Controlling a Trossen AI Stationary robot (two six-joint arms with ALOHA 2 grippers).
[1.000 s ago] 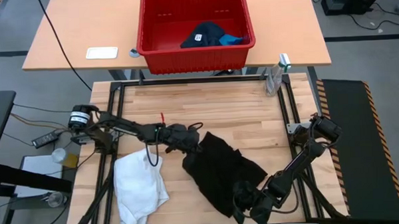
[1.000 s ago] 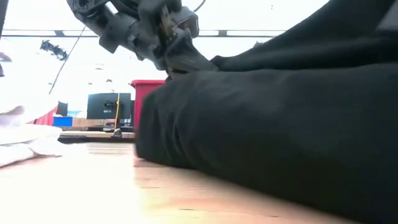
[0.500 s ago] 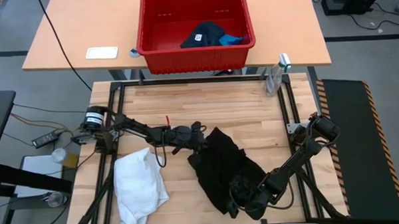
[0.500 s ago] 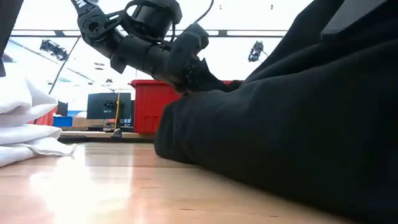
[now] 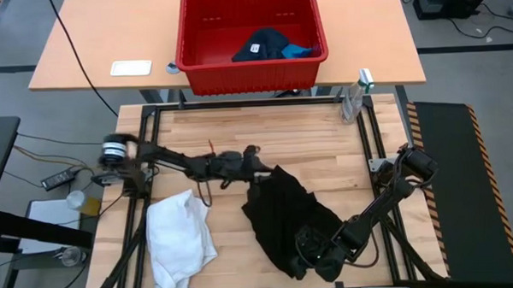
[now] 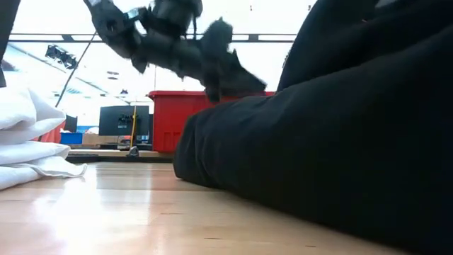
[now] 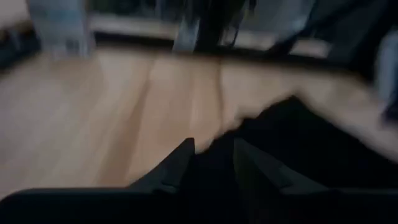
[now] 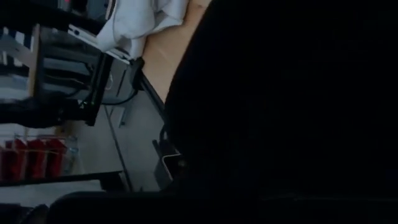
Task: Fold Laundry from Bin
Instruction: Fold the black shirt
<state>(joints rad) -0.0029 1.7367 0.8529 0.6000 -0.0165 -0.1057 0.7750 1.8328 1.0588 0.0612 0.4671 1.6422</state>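
Note:
A black garment [image 5: 284, 207] lies crumpled on the wooden table, right of centre. It also fills the right half of the low view [image 6: 318, 156]. My left gripper [image 5: 259, 157] stands open over the garment's far-left corner [image 7: 292, 124], fingers nearly level and pointing at the table's right edge. My right gripper [image 5: 314, 251] is shut in the garment's near end, buried in dark cloth [image 8: 280, 93]. A white garment [image 5: 181, 241] lies heaped at the near left. The red bin [image 5: 252, 71] stands beyond the table and holds a navy garment [image 5: 261, 43] and a small blue one [image 5: 298, 50]. My left gripper has parted fingers [image 7: 180, 165] just above the black garment's far-left corner; blur keeps me from telling whether they touch it. My right gripper is shut on the black garment's near end [image 5: 303, 241], slanting down from the table's right. Bunched cloth hides the place of contact. The rest lies on the table.
Bare wood [image 5: 239, 127] stretches between the garments and the far edge. A spray bottle [image 5: 355, 98] stands at the far right corner. A small white object [image 5: 131, 68] lies on the far desk, left of the bin.
My left gripper has gone toward the table's right and far edges, rolled its wrist, and parted its fingers at the black garment's far-left corner. The garment's left part has shifted rightward into a tighter heap. My right gripper has rolled while staying in the cloth.

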